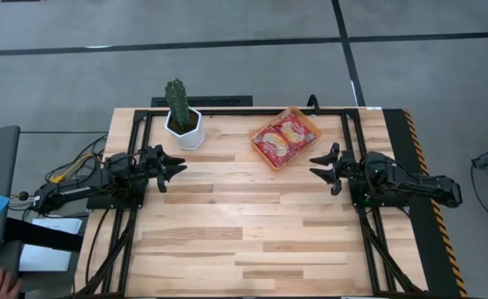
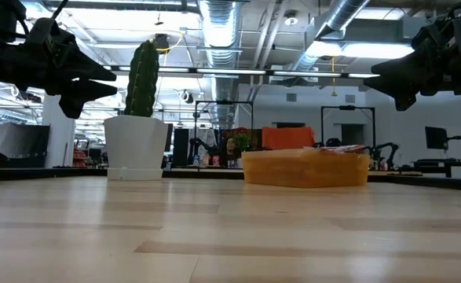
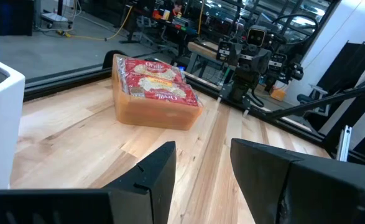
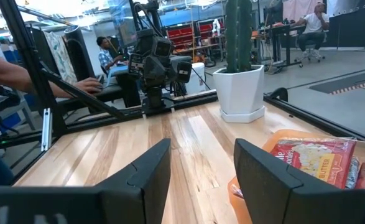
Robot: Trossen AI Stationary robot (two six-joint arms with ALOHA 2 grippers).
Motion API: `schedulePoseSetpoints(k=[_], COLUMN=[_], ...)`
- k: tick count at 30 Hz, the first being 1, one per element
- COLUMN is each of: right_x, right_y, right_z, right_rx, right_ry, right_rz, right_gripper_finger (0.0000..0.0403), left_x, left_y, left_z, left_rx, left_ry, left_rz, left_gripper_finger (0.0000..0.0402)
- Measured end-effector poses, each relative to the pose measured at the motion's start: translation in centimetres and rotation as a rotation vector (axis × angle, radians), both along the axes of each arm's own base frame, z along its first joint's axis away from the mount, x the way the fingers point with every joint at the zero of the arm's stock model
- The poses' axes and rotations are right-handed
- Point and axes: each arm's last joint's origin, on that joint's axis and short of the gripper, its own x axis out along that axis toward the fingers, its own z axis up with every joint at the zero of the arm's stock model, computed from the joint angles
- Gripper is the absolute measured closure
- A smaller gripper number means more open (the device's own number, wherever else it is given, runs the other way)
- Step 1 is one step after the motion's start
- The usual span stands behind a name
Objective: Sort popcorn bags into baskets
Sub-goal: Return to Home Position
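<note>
The orange basket (image 1: pixel 309 126) sits near the table's far edge, right of centre, turned at an angle. Red popcorn bags with cream panels (image 1: pixel 282 139) lie stacked inside it; they also show in the left wrist view (image 3: pixel 155 79) and the right wrist view (image 4: pixel 313 162). My left gripper (image 1: pixel 177 166) hovers open above the table's left side, pointing right. My right gripper (image 1: pixel 317 163) hovers open at the right side, pointing left, a little nearer than the basket. Neither touches anything.
A white pot with a green cactus (image 1: pixel 182 118) stands near the far edge, left of centre. The wooden table top (image 1: pixel 244 224) lies bare between the arms and toward the near edge. People sit at desks in the room beyond (image 4: pixel 104 53).
</note>
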Motion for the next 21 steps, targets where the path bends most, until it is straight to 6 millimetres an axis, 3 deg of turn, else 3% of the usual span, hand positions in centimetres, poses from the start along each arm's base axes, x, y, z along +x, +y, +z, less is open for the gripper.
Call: schedulePoseSetpoints(k=[21], right_x=[0.0], right_y=[0.0], right_z=[-0.01], right_rx=[0.0], right_ry=[0.0], right_rz=[0.0], right_gripper_finger=[0.0208], left_x=[0.0], left_y=[0.0], left_z=[0.0], left_rx=[0.0], left_ry=[0.0], left_rz=[0.0], left_gripper_finger=[0.0258])
